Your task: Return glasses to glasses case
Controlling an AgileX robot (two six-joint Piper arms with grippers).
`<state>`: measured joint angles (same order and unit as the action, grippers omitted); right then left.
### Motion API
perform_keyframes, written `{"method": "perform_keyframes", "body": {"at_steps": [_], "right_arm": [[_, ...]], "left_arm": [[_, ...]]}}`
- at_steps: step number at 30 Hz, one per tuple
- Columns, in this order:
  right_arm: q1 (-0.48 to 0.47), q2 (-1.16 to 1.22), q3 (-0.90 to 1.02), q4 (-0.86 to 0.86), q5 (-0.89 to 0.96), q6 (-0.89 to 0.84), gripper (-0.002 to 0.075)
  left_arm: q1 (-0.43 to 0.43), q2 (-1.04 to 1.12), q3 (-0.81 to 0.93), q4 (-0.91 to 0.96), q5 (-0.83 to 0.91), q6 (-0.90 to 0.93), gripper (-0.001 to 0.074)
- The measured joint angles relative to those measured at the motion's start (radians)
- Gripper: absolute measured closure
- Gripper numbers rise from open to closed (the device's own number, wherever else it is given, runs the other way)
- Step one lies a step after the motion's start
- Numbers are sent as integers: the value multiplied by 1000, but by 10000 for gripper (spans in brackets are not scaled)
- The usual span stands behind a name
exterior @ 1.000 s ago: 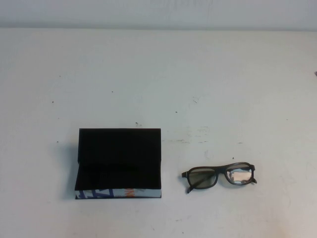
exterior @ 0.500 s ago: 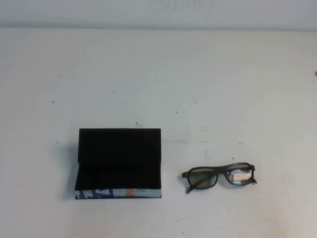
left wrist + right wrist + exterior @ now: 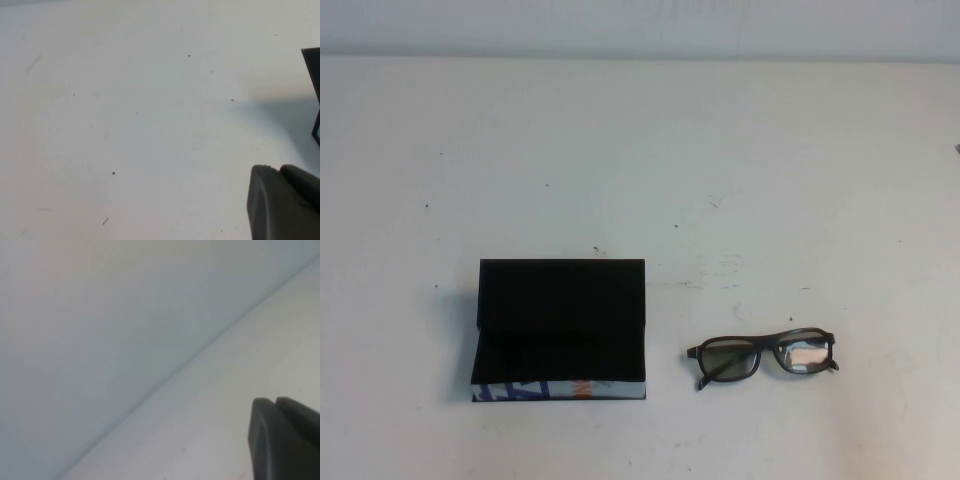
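Note:
The black glasses case (image 3: 560, 325) lies open on the white table (image 3: 640, 150), left of centre. Its flap lid is folded back and its patterned white, blue and orange edge faces the front. The inside looks dark and empty. The dark-framed glasses (image 3: 763, 355) lie flat on the table to the right of the case, apart from it. Neither arm shows in the high view. My left gripper (image 3: 277, 170) is shut and empty over bare table, with a corner of the case (image 3: 312, 70) at the picture's edge. My right gripper (image 3: 275, 401) is shut and empty over bare table near the back wall.
The table's far edge meets a pale wall (image 3: 100, 315). Small dark specks and scuff marks dot the table top (image 3: 113, 173). Nothing else stands on it.

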<state>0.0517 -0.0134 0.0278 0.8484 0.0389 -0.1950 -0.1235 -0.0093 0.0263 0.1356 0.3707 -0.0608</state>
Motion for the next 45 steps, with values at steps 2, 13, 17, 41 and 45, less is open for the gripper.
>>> {"method": "perform_keyframes", "body": {"at_steps": [2, 13, 17, 41, 45], "right_arm": [[0, 0, 0, 125, -39, -13, 739], [0, 37, -77, 210, 223, -49, 739], [0, 204, -217, 142, 461, -52, 739], [323, 1189, -916, -498, 970, -373, 736], [403, 1353, -1003, -566, 970, -473, 709]], "left_arm": [[0, 0, 0, 0, 0, 0, 736], [0, 0, 0, 0, 0, 0, 736], [0, 0, 0, 0, 0, 0, 736], [0, -2, 0, 0, 0, 0, 736], [0, -2, 0, 0, 0, 0, 736]]}}
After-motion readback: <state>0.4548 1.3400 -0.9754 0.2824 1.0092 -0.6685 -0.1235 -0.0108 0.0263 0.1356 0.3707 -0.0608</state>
